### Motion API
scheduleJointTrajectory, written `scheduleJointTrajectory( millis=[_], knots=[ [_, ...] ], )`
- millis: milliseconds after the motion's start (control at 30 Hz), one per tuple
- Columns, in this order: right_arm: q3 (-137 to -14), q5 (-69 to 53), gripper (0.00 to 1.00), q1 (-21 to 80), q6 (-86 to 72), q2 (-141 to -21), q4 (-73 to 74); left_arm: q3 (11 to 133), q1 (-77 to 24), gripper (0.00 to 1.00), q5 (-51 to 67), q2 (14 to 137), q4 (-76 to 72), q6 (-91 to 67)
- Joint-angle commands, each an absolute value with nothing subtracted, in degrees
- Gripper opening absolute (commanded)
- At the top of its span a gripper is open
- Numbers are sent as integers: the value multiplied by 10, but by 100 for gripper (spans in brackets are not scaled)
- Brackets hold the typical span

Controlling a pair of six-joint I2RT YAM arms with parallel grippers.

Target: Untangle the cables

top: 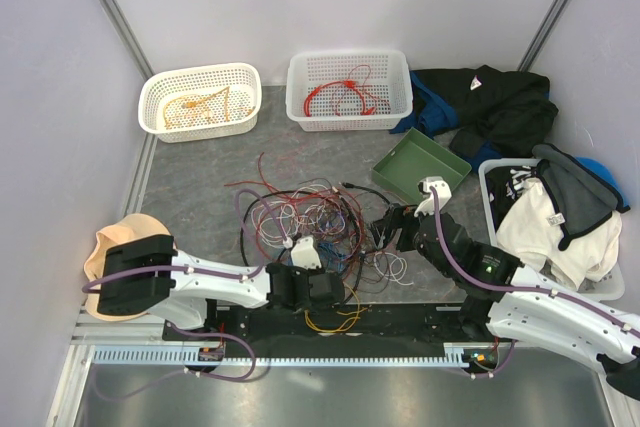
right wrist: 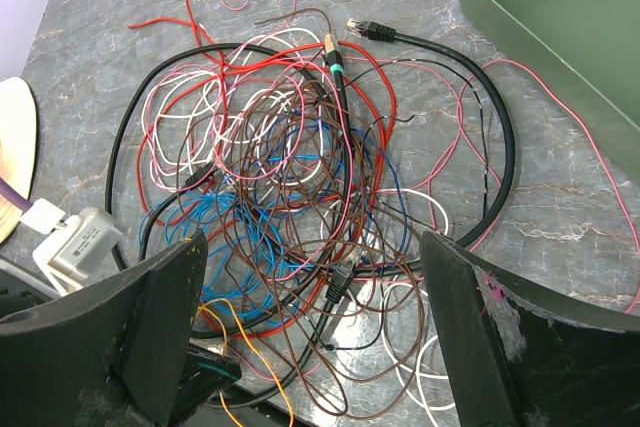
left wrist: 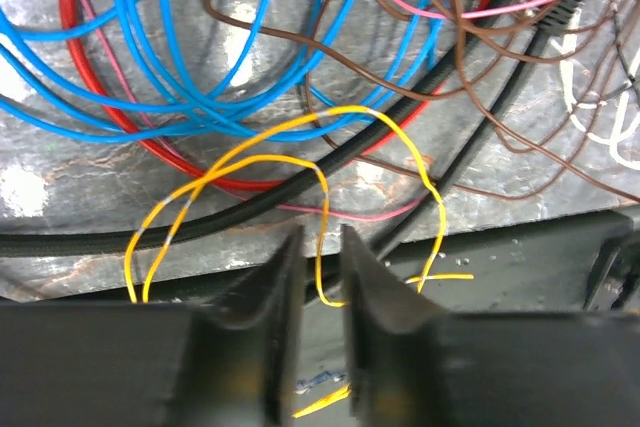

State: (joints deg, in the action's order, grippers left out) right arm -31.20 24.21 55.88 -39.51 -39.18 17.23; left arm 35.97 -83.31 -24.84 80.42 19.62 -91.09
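Tangled cables (top: 310,222) heaped on grey surface (top: 200,177) between both arms, left gripper (left wrist: 322,332) clenched on yellow wire (left wrist: 322,247) at pile's near edge, right gripper (right wrist: 310,277) spread wide above pile, grasping nothing

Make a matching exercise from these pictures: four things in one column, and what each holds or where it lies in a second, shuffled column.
Things:
1. cream basket
2. white basket
3. green tray
4. left gripper

Descriptions:
A. fingers nearly closed around a yellow wire
B. holds red cables
C. holds orange-yellow cables
D. lies empty beside dark clothing

Pairs: 1-C, 2-B, 3-D, 4-A
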Motion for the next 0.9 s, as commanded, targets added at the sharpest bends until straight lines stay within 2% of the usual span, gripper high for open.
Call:
scheduleJointTrajectory(
  millis=[0,167,267,400,500,600,867],
  knots=[
    [-312,244,95,561,-398,-389,150,371,-831,4,-261,816,190,-928],
    [-309,244,95,561,-399,-388,150,377,-831,2,-269,794,195,-903],
    [-312,243,95,561,-396,-379,152,412,-833,2,-300,729,237,-833],
    [-320,251,95,561,-389,-367,153,488,-835,2,-346,615,266,-666],
    [-323,251,95,561,-386,-367,147,564,-834,2,-375,564,258,-440],
    [-327,243,95,561,-382,-366,137,618,-833,2,-404,547,239,-285],
    [-350,199,95,562,-341,-309,97,707,-817,2,-504,548,198,-65]
  ],
)
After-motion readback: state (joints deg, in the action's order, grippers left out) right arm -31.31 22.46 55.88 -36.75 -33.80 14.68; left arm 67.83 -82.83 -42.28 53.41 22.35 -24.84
